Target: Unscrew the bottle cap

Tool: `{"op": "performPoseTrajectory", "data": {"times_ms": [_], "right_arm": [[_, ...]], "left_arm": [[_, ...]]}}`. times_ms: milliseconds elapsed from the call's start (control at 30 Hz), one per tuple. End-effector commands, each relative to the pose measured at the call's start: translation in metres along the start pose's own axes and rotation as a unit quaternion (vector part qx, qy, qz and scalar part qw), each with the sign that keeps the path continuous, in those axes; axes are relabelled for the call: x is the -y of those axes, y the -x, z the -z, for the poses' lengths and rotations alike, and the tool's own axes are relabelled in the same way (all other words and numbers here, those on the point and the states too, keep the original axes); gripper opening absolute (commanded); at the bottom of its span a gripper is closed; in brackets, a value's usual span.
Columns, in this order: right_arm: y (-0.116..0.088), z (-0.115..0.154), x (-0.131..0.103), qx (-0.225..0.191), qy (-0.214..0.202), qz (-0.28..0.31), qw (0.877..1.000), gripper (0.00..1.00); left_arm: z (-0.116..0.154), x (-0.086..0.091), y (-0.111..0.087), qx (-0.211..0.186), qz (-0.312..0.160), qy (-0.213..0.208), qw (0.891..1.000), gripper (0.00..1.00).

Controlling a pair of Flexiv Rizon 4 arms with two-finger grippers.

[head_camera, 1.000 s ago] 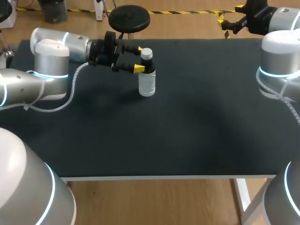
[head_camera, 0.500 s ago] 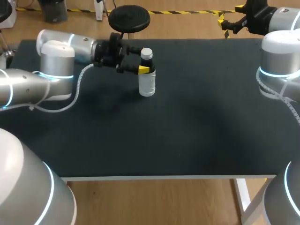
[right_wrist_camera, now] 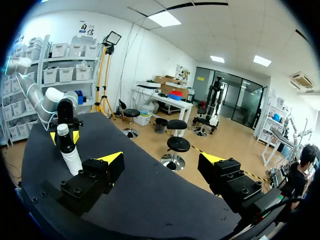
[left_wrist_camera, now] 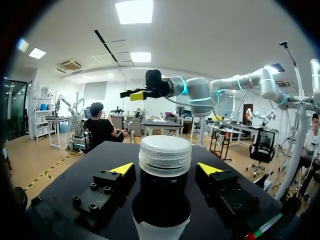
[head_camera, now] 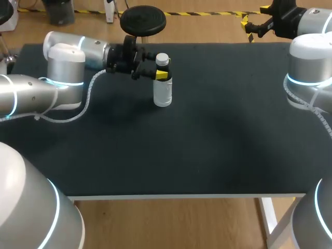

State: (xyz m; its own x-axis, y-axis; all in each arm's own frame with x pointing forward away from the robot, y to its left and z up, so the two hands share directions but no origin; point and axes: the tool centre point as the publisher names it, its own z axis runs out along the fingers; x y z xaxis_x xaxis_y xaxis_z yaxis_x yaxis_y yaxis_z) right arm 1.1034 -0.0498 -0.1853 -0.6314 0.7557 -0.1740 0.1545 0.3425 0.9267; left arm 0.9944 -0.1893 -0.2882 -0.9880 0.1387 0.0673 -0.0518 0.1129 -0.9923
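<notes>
Straddling the plastic bottle's (head_camera: 163, 93) dark neck just under its white screw cap (head_camera: 162, 58), the left gripper (left_wrist_camera: 165, 170) is closing its jaws, probably placed to steady it. The bottle stands upright near the table's (head_camera: 207, 129) far edge, left of middle. The right gripper (right_wrist_camera: 162, 160) hangs spread and empty beyond the far right corner, with open tabletop between them.

I see the clear bottle (head_camera: 162, 92) standing upright toward the far left of the black table (head_camera: 218, 135), a dark band round its neck, its white ribbed cap (head_camera: 162, 58) on.
</notes>
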Motion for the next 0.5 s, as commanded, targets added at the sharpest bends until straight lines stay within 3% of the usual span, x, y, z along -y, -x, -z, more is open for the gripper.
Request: {"op": "performPoseTrajectory", "data": {"times_ms": [33, 100, 133, 167, 500], "right_arm": [[0.0006, -0.0005, -0.0004, -0.001, -0.001, 0.0, 1.0, 1.0], [0.0006, -0.0005, -0.0004, -0.001, -0.001, 0.0, 1.0, 1.0], [0.0006, -0.0005, -0.0004, -0.001, -0.001, 0.0, 1.0, 1.0], [0.0006, -0.0005, -0.0004, -0.001, -0.001, 0.0, 1.0, 1.0], [0.0006, -0.0005, -0.0004, -0.001, -0.001, 0.0, 1.0, 1.0]], "left_arm": [[0.0022, -0.0011, 0.001, -0.002, -0.001, 0.001, 1.0, 0.34], [0.0028, -0.0011, 0.0007, -0.002, -0.001, 0.001, 1.0, 0.27], [0.003, -0.0011, 0.0006, -0.002, -0.002, 0.002, 1.0, 0.05], [0.0032, -0.0011, 0.0005, -0.002, -0.002, 0.002, 1.0, 0.0], [0.0047, 0.0008, -0.0005, -0.001, -0.006, 0.0, 1.0, 0.0]]}}
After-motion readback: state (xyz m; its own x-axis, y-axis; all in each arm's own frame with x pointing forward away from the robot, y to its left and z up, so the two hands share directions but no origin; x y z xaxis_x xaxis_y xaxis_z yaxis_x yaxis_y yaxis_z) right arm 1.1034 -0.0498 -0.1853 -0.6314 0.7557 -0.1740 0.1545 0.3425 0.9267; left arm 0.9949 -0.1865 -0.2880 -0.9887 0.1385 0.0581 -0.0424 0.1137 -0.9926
